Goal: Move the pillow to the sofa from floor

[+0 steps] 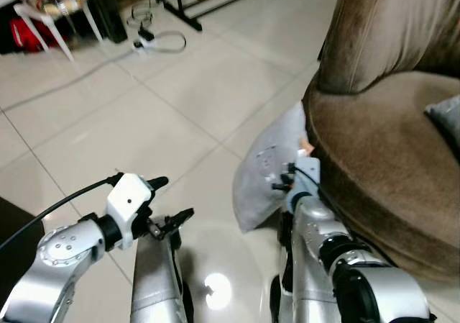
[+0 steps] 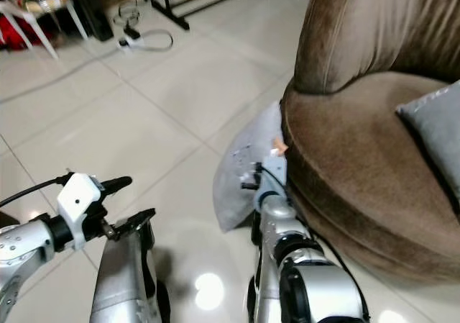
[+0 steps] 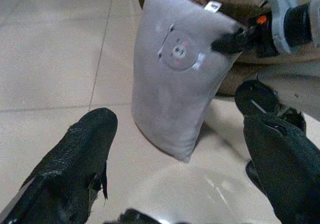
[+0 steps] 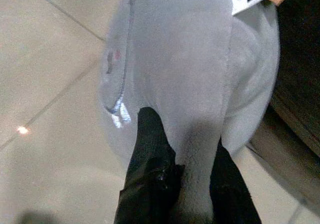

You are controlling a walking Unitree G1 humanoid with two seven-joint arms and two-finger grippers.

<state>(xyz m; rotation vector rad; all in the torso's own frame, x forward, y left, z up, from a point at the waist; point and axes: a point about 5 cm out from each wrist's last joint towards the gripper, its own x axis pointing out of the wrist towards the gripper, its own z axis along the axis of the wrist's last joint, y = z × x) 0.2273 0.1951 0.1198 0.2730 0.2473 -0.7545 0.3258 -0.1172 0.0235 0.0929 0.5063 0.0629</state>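
Against the near-left edge of the brown sofa, the grey pillow stands on end on the tiled floor, leaning on the sofa's base with its printed face turned left toward open floor. A small white tag sticks up from its top edge.

The right gripper is at the pillow's upper right side, and its two black fingers pinch a fold of the grey fabric between them. The left gripper hangs low on the left, well apart from the pillow, fingers spread wide and holding nothing; it looks straight at the printed face.

By the look of it, the grasp is made and the lift is the step in hand, since the pillow's lower corner seems to rest on the tiles. The next move calls for raising the pillow clear of the seat's rounded edge, carrying it right, and letting go over the seat cushion, near the other grey cushion lying at the far right.
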